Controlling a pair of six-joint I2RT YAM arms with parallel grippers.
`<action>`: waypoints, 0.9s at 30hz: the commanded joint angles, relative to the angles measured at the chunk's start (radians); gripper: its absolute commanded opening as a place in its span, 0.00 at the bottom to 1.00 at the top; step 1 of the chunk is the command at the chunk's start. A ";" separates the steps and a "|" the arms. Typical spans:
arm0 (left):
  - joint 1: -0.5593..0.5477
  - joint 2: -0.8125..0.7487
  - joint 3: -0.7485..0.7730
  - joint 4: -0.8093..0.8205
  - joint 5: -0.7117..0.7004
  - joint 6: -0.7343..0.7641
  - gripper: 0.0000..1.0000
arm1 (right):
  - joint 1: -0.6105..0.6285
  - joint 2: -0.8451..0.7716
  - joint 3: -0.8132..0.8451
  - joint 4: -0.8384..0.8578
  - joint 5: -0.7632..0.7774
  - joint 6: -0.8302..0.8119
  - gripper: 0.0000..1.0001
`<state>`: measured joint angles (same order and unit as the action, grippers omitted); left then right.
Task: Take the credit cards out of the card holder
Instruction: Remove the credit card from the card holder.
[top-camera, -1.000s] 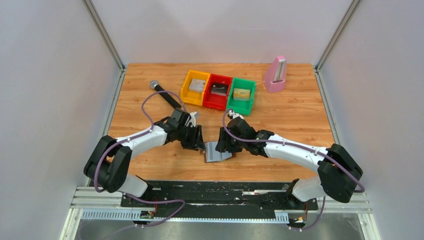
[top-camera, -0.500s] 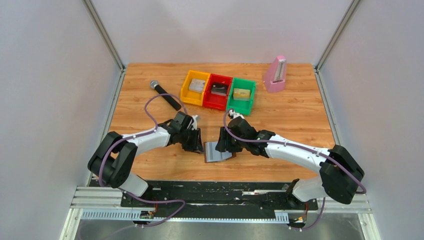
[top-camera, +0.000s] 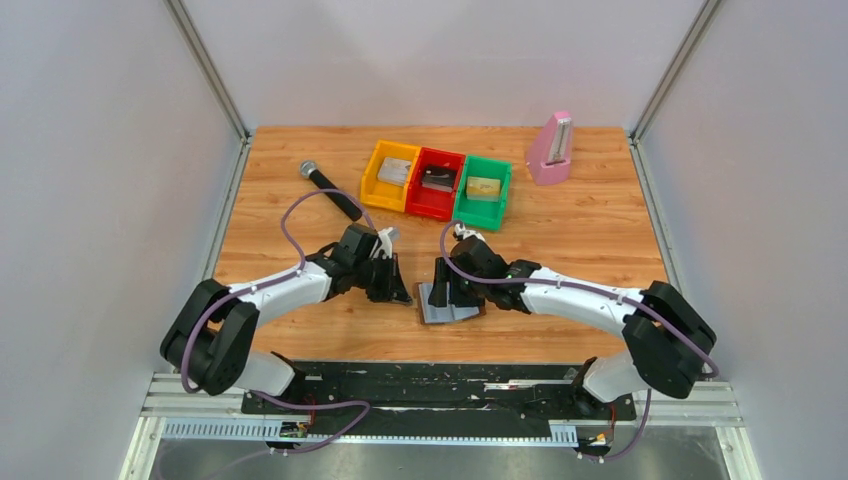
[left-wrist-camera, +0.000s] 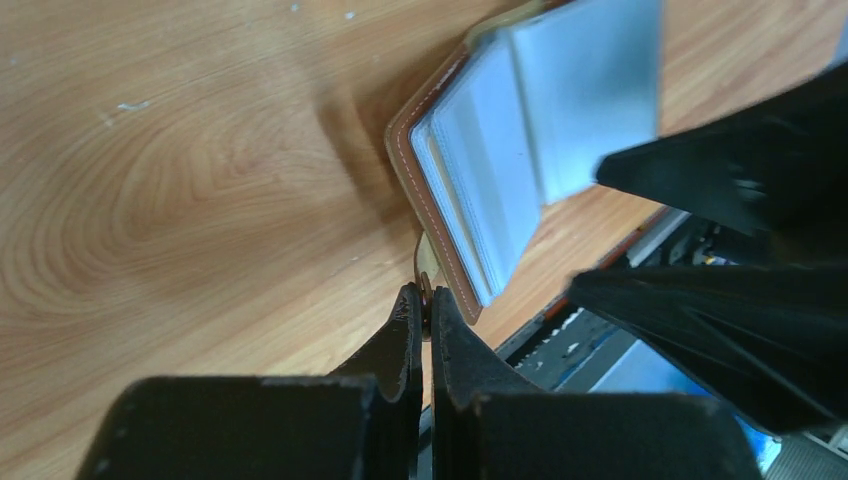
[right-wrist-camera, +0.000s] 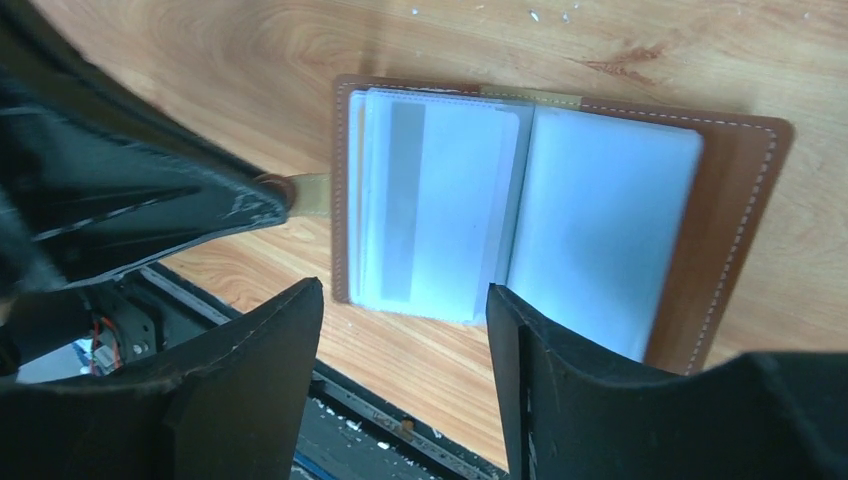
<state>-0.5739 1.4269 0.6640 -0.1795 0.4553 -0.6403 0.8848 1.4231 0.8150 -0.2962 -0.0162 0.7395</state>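
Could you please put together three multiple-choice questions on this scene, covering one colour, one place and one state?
1. What colour is the middle bin?
A. Blue
B. Red
C. White

2. Where is the card holder?
A. Inside the middle bin
B. Lifted clear of the table
C. Lying open on the table, beneath the right gripper

3. What is the left gripper doing?
A. It is shut on the tab at the card holder's edge
B. It is spread wide open
C. It is shut on the bin's rim

Answers: 1 B, because the top view shows a red bin between a yellow one and a green one. 2 C, because the right wrist view looks down between open fingers at the spread panels. 3 A, because the left wrist view shows the fingers pinched together on the tan tab.
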 joint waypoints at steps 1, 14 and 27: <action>-0.003 -0.075 0.000 0.041 0.034 -0.020 0.00 | 0.004 0.048 0.006 0.045 -0.004 -0.004 0.64; -0.003 -0.115 0.008 0.016 0.031 -0.016 0.00 | 0.016 0.111 0.024 0.070 -0.012 -0.018 0.66; -0.004 -0.110 0.007 0.017 0.030 -0.017 0.00 | 0.027 0.123 0.039 0.071 -0.016 -0.014 0.69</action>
<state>-0.5743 1.3479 0.6640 -0.1810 0.4702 -0.6525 0.9024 1.5352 0.8181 -0.2642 -0.0280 0.7319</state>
